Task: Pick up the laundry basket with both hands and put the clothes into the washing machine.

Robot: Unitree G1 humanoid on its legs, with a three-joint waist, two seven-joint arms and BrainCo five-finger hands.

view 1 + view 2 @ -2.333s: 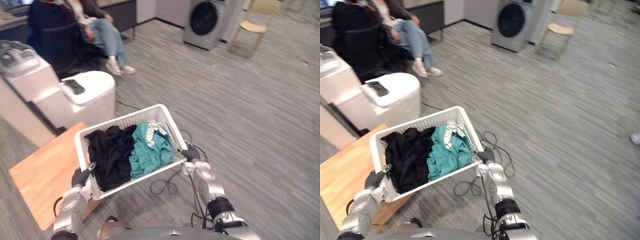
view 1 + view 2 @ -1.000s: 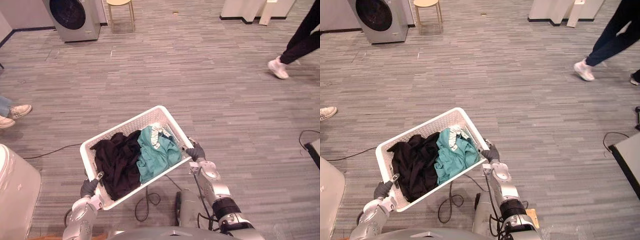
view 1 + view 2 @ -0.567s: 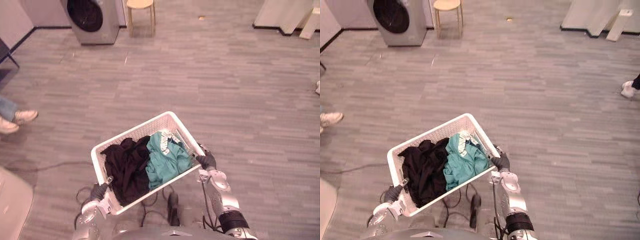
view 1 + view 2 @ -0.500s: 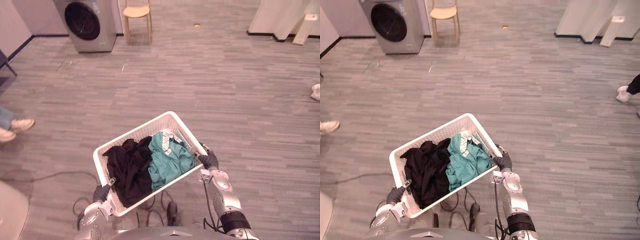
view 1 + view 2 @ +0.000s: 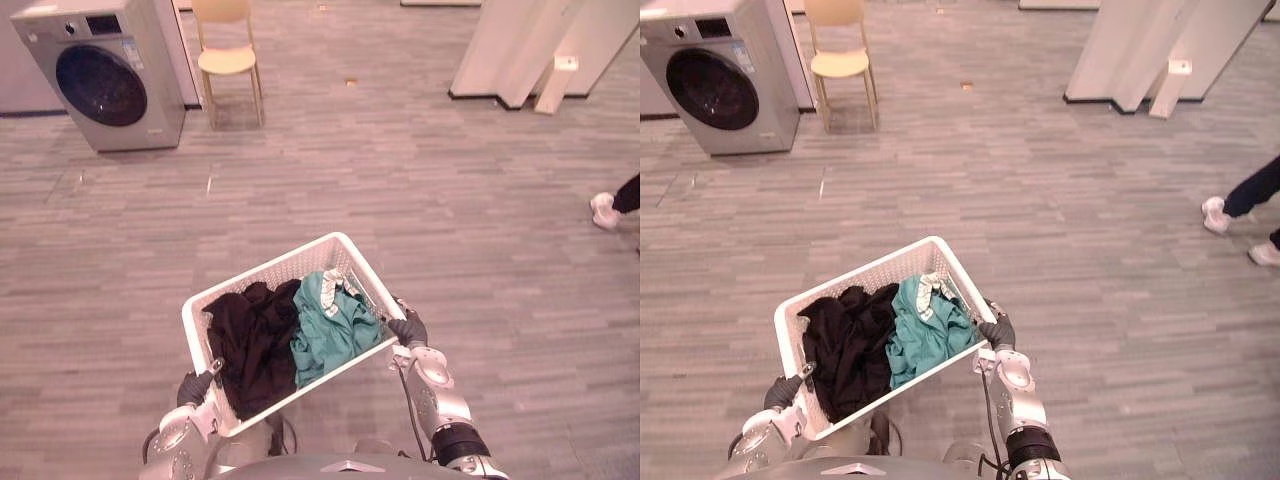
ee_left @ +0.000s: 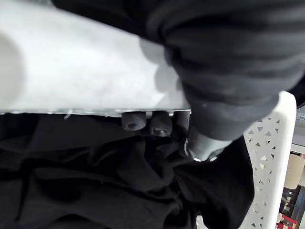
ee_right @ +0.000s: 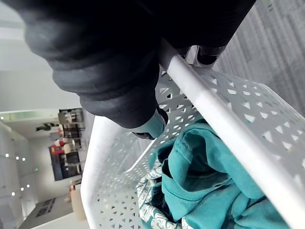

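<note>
Basket (image 5: pixel 300 262) is hanging off the floor between my two hands. Left hand (image 5: pixel 195 388) is gripping the near-left rim, its fingers (image 6: pixel 134 121) curling over the edge above the black clothes (image 5: pixel 250 345). Right hand (image 5: pixel 408 328) is clamping the right rim, thumb inside and fingers outside. Teal garment (image 5: pixel 330 330) is lying in the basket's right half, touching the black pile. Washer (image 5: pixel 100 75) is standing well ahead to the left, with a chair (image 5: pixel 228 50) just beside it. A person's shoe (image 5: pixel 604 208) is showing at far right.
</note>
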